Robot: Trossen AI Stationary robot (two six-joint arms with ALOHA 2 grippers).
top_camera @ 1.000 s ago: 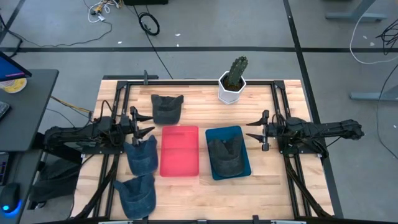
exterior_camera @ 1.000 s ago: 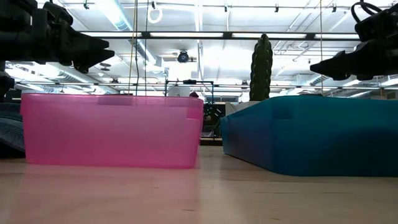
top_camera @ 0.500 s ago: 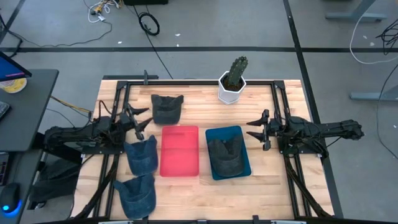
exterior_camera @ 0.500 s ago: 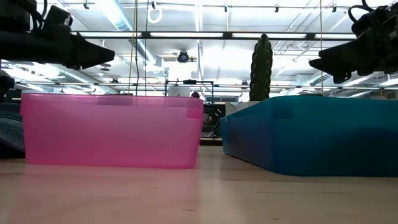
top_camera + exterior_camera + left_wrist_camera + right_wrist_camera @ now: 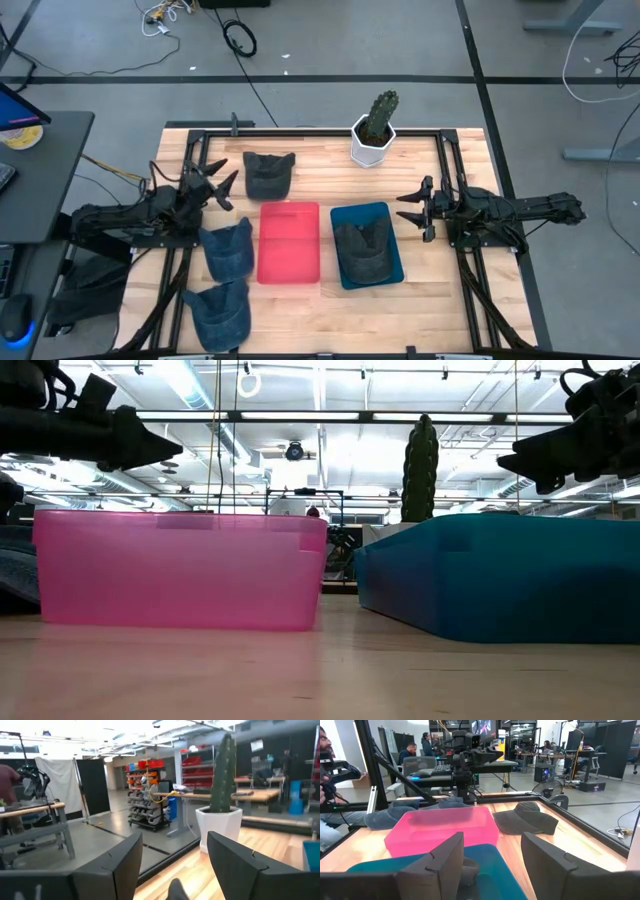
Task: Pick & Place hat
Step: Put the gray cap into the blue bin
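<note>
Several hats show in the high view. A dark grey hat lies flat near the far edge. Two blue denim hats lie left of the pink bin. Another dark hat sits inside the blue bin. My left gripper hangs open above the table, just left of the grey hat, pointing toward the cactus. My right gripper waits open to the right of the blue bin, facing the bins.
A white pot with a cactus stands at the far edge, right of the grey hat. The pink bin holds nothing. Black frame rails run along the table's sides. Bare wood lies near the front edge. People sit in the room beyond.
My left gripper has swung from just beyond the farther blue hat toward the far edge and turned toward the far right, ending beside the grey hat. It has stayed open. No hat has moved.
</note>
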